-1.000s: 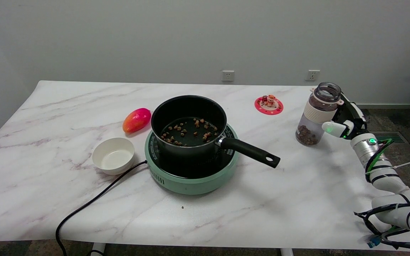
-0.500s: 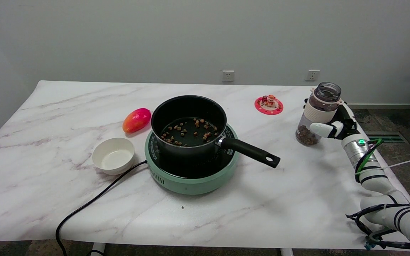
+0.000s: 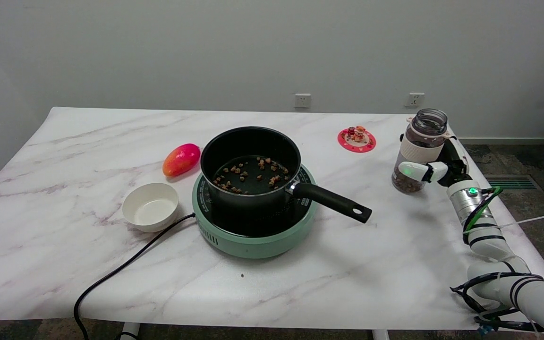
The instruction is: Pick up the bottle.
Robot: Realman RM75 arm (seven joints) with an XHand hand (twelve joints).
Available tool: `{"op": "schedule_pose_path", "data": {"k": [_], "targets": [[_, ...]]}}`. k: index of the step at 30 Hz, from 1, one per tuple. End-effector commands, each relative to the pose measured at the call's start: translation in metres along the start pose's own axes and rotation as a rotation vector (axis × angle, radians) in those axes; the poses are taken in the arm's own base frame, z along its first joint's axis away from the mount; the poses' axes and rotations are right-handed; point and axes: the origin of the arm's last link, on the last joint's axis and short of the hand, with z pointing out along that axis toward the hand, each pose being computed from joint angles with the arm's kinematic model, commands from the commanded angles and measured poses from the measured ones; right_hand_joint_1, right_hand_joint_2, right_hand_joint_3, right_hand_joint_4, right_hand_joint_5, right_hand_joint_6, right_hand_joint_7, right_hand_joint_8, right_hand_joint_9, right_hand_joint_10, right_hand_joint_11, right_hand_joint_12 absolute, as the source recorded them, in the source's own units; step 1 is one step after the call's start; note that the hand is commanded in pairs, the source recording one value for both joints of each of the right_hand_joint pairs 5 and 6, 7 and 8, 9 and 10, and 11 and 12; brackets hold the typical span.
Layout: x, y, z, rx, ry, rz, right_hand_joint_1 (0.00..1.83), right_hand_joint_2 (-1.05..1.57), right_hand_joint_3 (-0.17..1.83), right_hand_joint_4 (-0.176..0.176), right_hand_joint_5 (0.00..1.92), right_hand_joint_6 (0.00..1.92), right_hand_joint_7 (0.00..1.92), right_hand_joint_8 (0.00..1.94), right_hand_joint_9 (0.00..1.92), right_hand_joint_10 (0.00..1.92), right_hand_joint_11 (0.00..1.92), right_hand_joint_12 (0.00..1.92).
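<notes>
The clear plastic bottle with a cream band and brown pieces inside (image 3: 417, 151) is seen upright on the white marble tabletop (image 3: 64, 222), at about three o'clock from the black pot (image 3: 250, 163). The right robot hand (image 3: 435, 165) is wrapped around its right side, one finger lying across the front; whether the grip is firm cannot be told. If lifted too early, the open bottle could tip and spill. No readable writing is visible.
</notes>
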Motion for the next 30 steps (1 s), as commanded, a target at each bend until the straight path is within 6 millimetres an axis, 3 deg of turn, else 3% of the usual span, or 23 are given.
{"op": "schedule_pose_path", "data": {"k": [1,4,7,17,24,30], "targets": [[0.001,0.002,-0.002,0.013,0.03,-0.005,1.38,-0.26,1.1,0.0,0.62,0.62,1.07,1.07,0.93,0.93,0.67,0.67],[0.003,0.002,-0.003,0.013,0.036,-0.004,1.41,-0.18,1.24,0.0,0.84,0.84,1.22,1.22,1.06,1.06,0.79,0.79],[0.005,0.002,-0.003,0.01,0.036,-0.006,1.44,-0.02,1.25,0.0,1.08,1.08,1.35,1.35,1.15,1.15,0.89,0.89],[0.01,0.001,-0.003,0.008,0.04,-0.013,1.48,0.58,0.75,0.0,1.65,1.65,1.64,1.64,1.25,1.25,1.06,1.06],[0.008,-0.007,0.003,0.041,0.03,-0.012,1.48,0.73,0.63,0.0,1.76,1.76,1.69,1.69,1.27,1.27,1.09,1.09],[0.003,-0.026,0.022,0.097,0.001,-0.012,1.49,0.85,0.59,0.0,1.8,1.8,1.74,1.74,1.29,1.29,1.13,1.13]]}}
